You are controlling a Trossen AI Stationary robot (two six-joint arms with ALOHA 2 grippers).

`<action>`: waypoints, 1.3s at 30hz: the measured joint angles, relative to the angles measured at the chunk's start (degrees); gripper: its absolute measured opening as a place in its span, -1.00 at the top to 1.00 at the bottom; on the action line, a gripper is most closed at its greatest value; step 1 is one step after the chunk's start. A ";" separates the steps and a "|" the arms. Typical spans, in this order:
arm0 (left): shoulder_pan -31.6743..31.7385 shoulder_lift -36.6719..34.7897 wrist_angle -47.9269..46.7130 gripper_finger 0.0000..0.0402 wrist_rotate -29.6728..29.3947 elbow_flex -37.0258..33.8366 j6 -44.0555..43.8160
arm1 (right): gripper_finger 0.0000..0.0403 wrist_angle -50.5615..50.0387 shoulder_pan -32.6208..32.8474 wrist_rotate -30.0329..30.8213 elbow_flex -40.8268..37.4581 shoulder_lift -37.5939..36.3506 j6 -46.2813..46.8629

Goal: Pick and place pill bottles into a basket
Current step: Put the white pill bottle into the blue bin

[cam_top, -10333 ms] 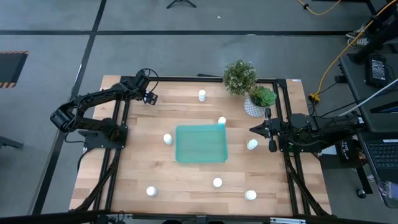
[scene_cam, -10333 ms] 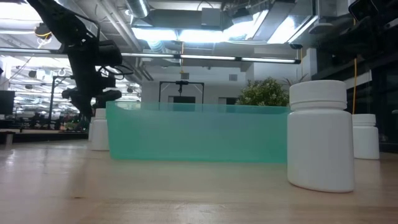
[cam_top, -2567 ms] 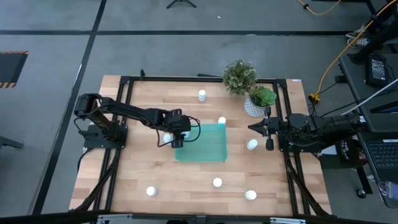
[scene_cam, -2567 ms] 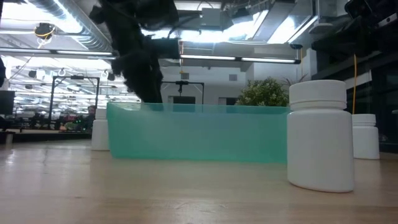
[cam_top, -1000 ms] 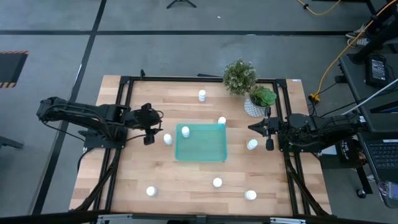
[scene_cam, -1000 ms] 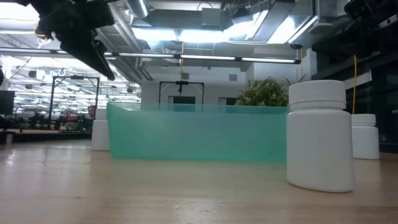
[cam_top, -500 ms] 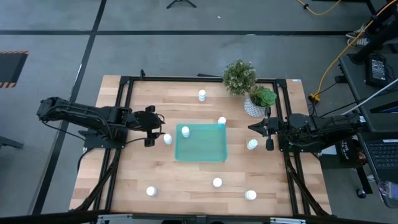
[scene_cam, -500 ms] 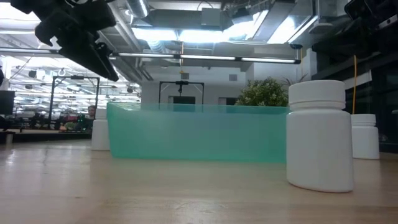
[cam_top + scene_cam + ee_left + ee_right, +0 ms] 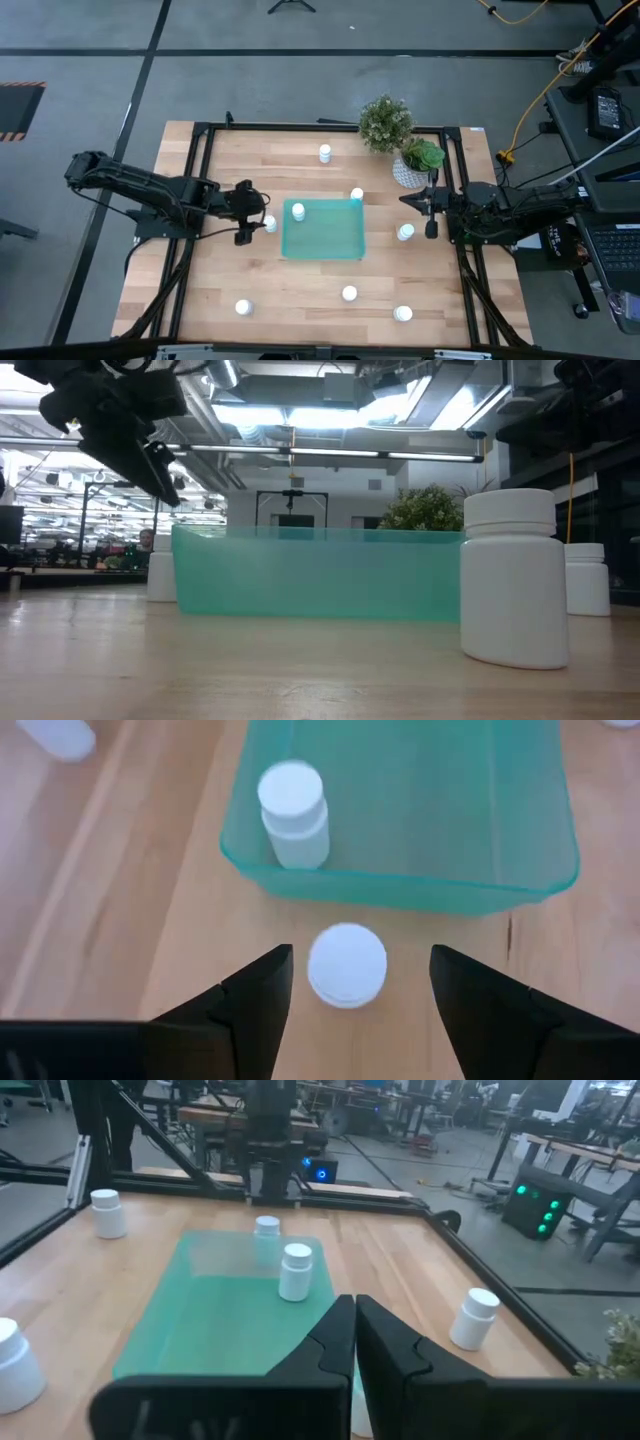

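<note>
The teal basket (image 9: 322, 232) lies mid-table with one pill bottle (image 9: 298, 210) standing upright in its far left corner. Another pill bottle (image 9: 346, 963) stands on the wood just left of the basket. My left gripper (image 9: 355, 982) hovers open above it, slanting down, one finger on either side and clear of it. In the high view that gripper (image 9: 256, 222) sits beside this bottle (image 9: 270, 223). Several more bottles stand around the basket, such as one (image 9: 405, 232) to its right. My right gripper (image 9: 430, 216) waits shut at the right.
Two potted plants (image 9: 385, 122) (image 9: 418, 160) stand at the far right. Loose bottles stand at the far side (image 9: 325, 153), by the basket's far right corner (image 9: 357, 194) and along the near edge (image 9: 244, 308) (image 9: 349, 293) (image 9: 403, 313). A black frame borders the table.
My left gripper has moved toward the table's right and up, closing in on the bottle that stands left of the basket. One bottle has been put in the basket; the other bottles and the basket have stayed where they were.
</note>
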 joint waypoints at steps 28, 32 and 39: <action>-2.63 12.65 3.92 -0.14 -5.36 0.00 -1.94 | 0.92 0.10 -0.01 0.00 0.00 0.02 0.37; -2.56 13.54 4.69 -0.14 -5.32 0.00 -1.47 | 0.92 0.20 0.00 0.00 0.00 0.02 0.37; -2.57 13.64 4.66 -0.14 -5.58 0.00 -1.93 | 0.92 0.21 -0.02 0.00 0.00 0.02 0.37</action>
